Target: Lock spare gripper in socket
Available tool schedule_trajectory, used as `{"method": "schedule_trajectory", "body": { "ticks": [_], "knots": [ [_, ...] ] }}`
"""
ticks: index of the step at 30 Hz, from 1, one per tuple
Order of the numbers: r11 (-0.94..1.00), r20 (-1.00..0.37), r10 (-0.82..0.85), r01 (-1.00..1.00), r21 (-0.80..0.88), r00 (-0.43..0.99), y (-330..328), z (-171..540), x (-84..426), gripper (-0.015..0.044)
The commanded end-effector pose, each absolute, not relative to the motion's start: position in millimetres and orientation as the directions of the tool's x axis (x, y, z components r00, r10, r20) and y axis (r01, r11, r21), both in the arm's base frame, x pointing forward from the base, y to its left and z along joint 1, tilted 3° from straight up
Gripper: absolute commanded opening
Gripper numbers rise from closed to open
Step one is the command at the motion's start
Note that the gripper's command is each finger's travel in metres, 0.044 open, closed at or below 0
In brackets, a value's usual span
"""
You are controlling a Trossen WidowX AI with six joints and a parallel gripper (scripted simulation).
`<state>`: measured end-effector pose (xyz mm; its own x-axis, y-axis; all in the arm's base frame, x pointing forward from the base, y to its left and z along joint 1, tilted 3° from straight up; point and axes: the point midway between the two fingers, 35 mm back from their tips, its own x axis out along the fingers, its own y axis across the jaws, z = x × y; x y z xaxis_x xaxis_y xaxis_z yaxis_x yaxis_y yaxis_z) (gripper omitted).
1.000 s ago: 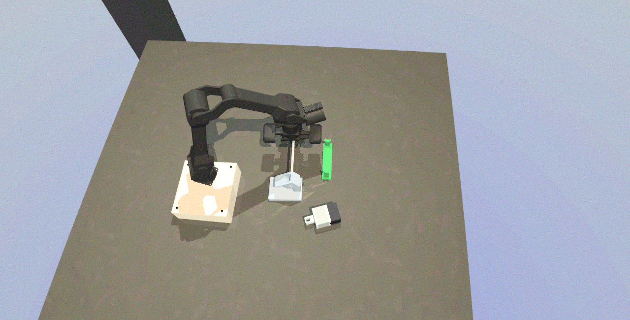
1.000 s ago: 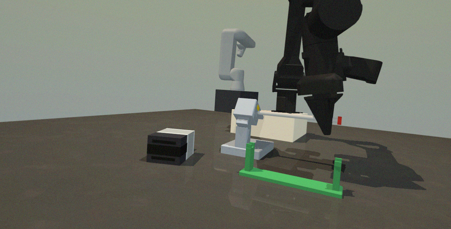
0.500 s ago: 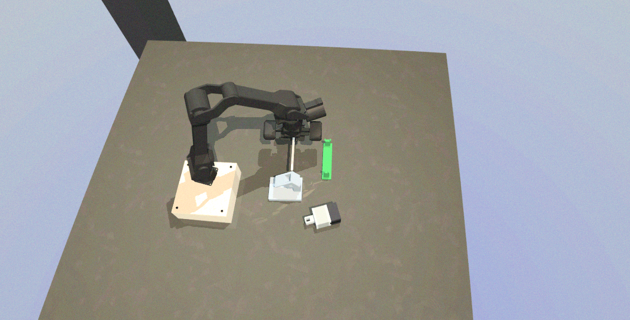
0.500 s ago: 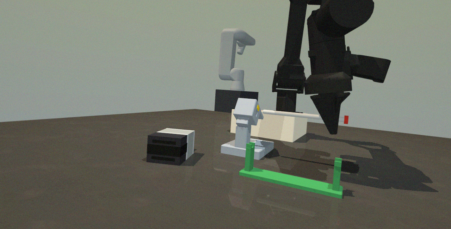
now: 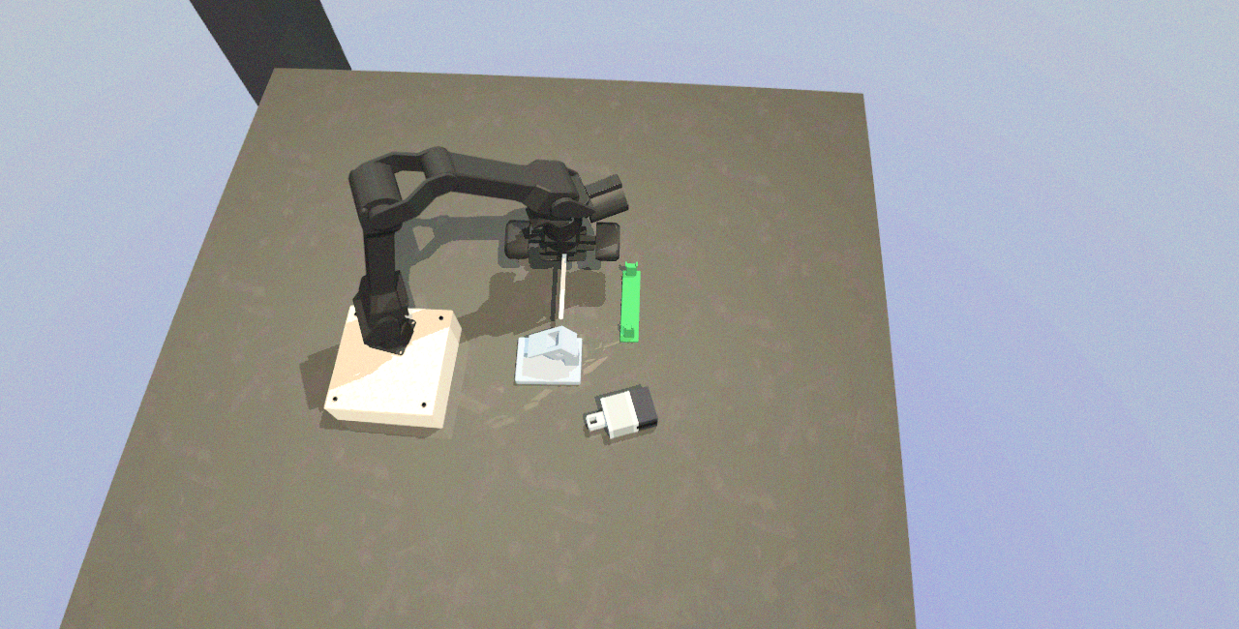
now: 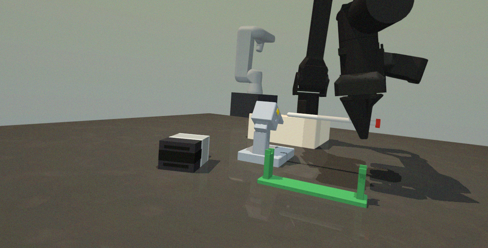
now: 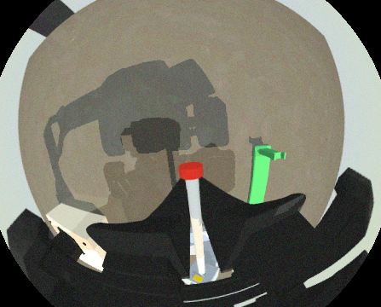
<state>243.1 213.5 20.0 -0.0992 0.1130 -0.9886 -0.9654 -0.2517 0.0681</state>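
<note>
Lock pin, held by end effector, outside the socket.
</note>
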Motion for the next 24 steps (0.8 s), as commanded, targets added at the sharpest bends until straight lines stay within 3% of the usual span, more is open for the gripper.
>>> {"method": "schedule_trajectory", "body": {
  "ticks": [1, 24],
  "knots": [
    [-0.25, -0.989, 0.116, -0.966, 0.064, -0.096, 214, 26, 244, 0.0],
    [-0.249, -0.988, 0.099, -0.964, 0.09, -0.118, 216, 39, 246, 0.0]
  ]
}}
